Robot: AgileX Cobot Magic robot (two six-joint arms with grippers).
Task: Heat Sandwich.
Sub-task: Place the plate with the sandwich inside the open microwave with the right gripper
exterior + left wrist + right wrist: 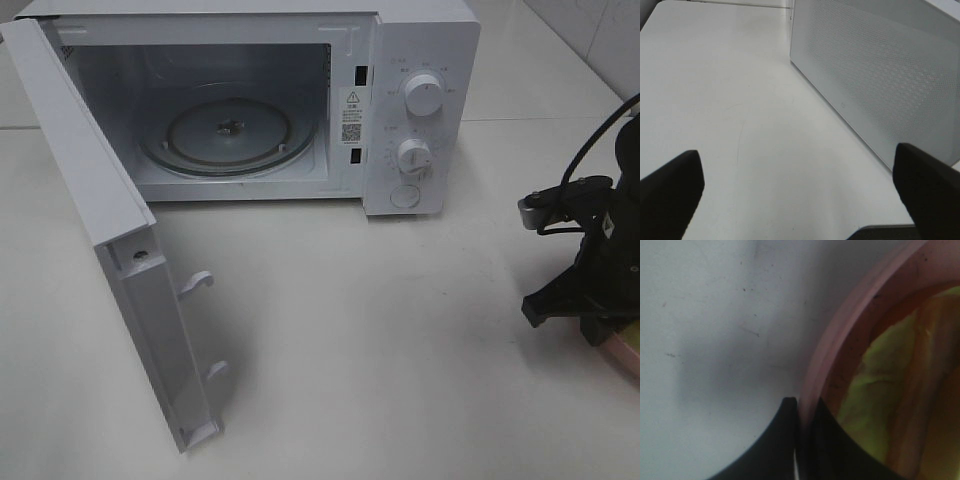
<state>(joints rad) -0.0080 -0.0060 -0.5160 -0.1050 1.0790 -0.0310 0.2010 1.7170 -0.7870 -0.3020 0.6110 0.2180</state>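
Note:
The sandwich shows its pale yellow-green layer and tan bread on the round pink plate. My right gripper is shut on the plate's rim, one finger on each side of it. In the exterior high view the right gripper is at the table's right edge, and only a sliver of the plate shows under it. My left gripper is open and empty over the bare table beside the microwave's perforated side wall. It is out of the exterior high view.
The white microwave stands at the back of the table. Its door is swung wide open toward the front left. The glass turntable inside carries nothing. White table lies between the microwave and the plate.

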